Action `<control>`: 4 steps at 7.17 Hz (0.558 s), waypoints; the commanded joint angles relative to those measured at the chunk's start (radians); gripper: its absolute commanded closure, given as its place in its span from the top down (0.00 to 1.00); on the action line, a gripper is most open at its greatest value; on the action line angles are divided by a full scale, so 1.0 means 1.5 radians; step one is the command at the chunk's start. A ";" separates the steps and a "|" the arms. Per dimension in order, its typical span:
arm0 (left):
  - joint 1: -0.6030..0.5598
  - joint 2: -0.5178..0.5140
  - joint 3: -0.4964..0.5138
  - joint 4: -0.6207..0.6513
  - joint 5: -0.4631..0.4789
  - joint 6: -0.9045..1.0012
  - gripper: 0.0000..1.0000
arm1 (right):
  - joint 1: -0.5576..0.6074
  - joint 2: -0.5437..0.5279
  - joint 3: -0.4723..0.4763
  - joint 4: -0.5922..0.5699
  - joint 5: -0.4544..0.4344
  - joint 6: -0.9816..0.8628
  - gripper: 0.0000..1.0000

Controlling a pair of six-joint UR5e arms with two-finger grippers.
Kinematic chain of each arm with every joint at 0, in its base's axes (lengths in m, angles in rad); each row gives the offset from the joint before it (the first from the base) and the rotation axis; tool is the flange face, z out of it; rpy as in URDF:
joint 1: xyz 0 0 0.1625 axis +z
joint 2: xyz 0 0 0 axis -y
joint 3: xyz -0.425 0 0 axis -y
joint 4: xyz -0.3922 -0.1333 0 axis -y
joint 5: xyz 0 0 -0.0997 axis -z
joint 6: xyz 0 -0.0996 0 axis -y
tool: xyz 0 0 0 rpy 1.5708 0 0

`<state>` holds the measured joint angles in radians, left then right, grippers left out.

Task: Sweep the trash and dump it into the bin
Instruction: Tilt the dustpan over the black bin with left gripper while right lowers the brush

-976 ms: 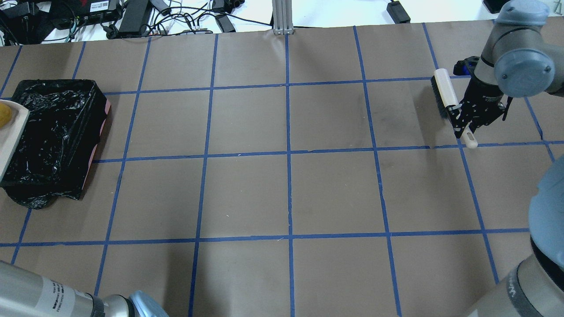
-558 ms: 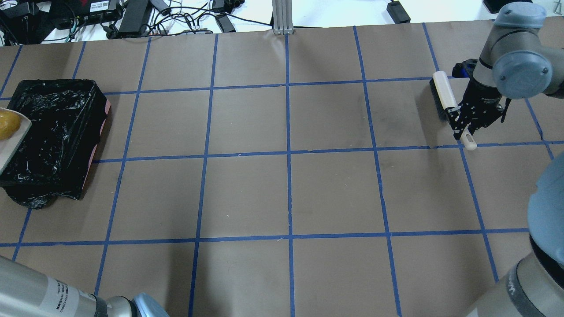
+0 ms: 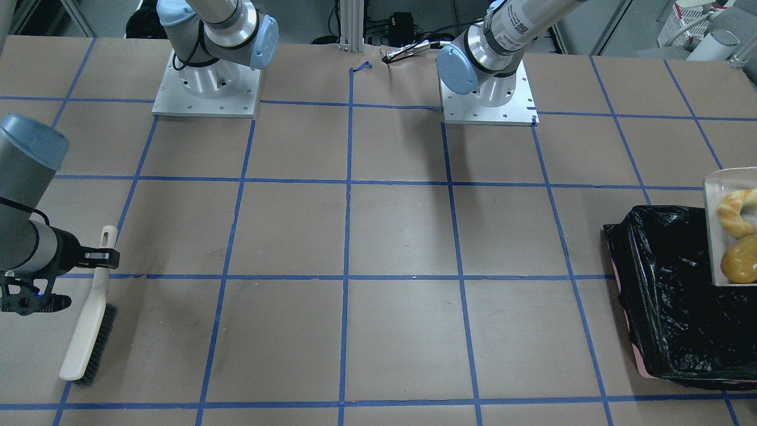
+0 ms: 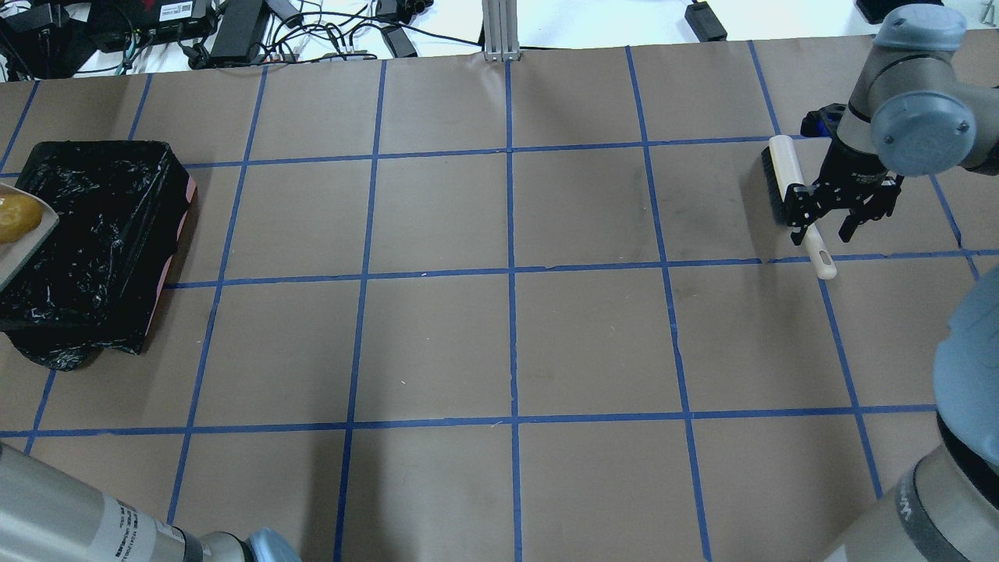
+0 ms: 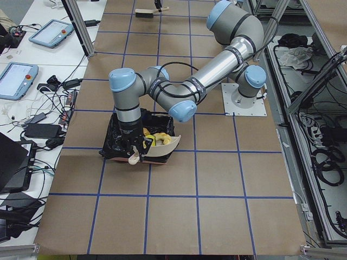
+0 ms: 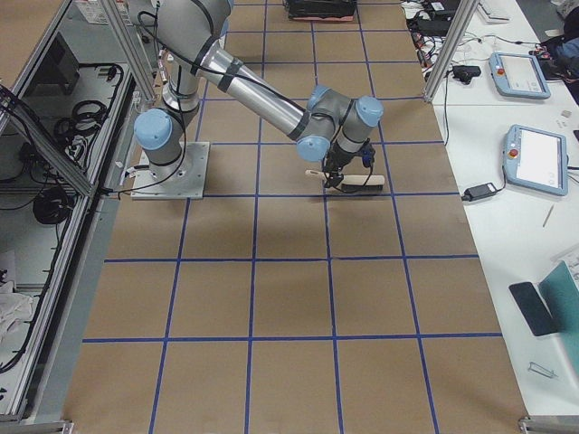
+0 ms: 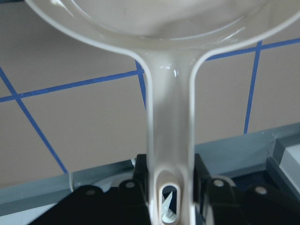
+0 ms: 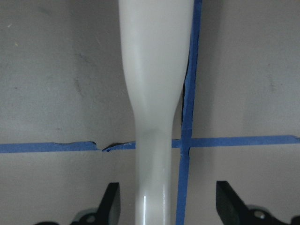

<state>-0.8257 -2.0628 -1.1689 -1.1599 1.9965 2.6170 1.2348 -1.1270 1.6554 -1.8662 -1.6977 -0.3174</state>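
Brown-papered table (image 4: 437,343), blue tape grid. At right end, brush (image 4: 787,168) flat on paper, handle between spread fingers of right gripper (image 4: 821,232), touching neither. At left end, left gripper (image 7: 169,164) pinching dustpan (image 3: 711,236) handle, bread (image 3: 739,260) inside, over black-lined bin (image 3: 668,296).

Six cameras ring one taped tabletop (image 4: 507,343).
The overhead view looks forward and down from behind the robot; the front view faces it steeply from across; both share the bin (image 4: 168,226) and the brush (image 4: 784,160) at opposite ends. Two side cameras look along the tabletop from high and far. The wrist cameras sit very close, left on the dustpan (image 7: 169,122) handle, right on the brush handle.
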 commanded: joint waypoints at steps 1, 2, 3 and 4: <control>-0.028 0.001 0.000 0.024 0.041 0.003 0.01 | 0.000 -0.002 -0.003 -0.001 -0.001 0.001 0.86; -0.056 0.001 -0.001 0.043 0.082 0.001 0.01 | 0.000 -0.006 -0.007 -0.018 0.000 0.007 1.00; -0.065 0.003 -0.004 0.045 0.087 0.001 0.01 | 0.001 -0.019 -0.014 -0.057 0.001 0.007 1.00; -0.066 0.005 -0.012 0.055 0.087 0.001 0.01 | 0.001 -0.045 -0.024 -0.054 0.002 0.007 1.00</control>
<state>-0.9129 -2.0589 -1.1763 -1.0942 2.1159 2.6189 1.2357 -1.1573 1.6349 -1.9288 -1.6970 -0.3079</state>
